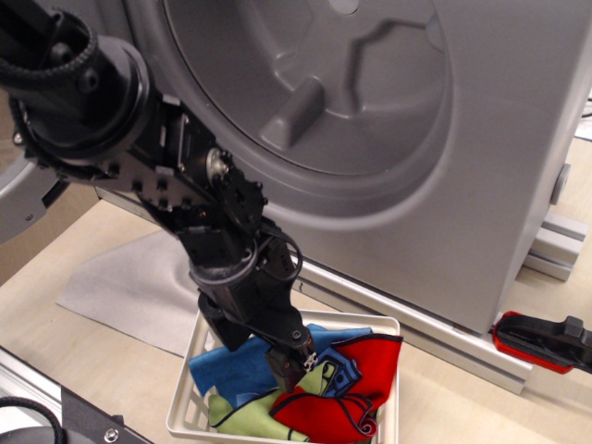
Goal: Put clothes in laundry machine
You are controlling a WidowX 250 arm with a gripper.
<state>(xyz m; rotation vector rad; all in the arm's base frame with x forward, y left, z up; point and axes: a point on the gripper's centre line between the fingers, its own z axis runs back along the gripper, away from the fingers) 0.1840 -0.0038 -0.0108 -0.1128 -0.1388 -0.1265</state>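
The grey laundry machine [481,185] fills the upper part of the view, its wide round opening showing the ribbed grey drum [305,83]. In front of it a small white slotted basket [190,407] holds the blue cloth [227,365], the red cloth with blue edging [356,379] and the light green cloth [245,421]. My black gripper [289,368] reaches down from the upper left into the basket. Its tip rests among the cloths where blue, green and red meet. The fingers are too dark and buried for me to tell how they stand.
A grey mat [129,287] lies on the wooden table left of the basket. A red and black clamp [541,342] sits at the right by the machine's metal base rail [416,324]. The round door's edge [23,199] shows at far left.
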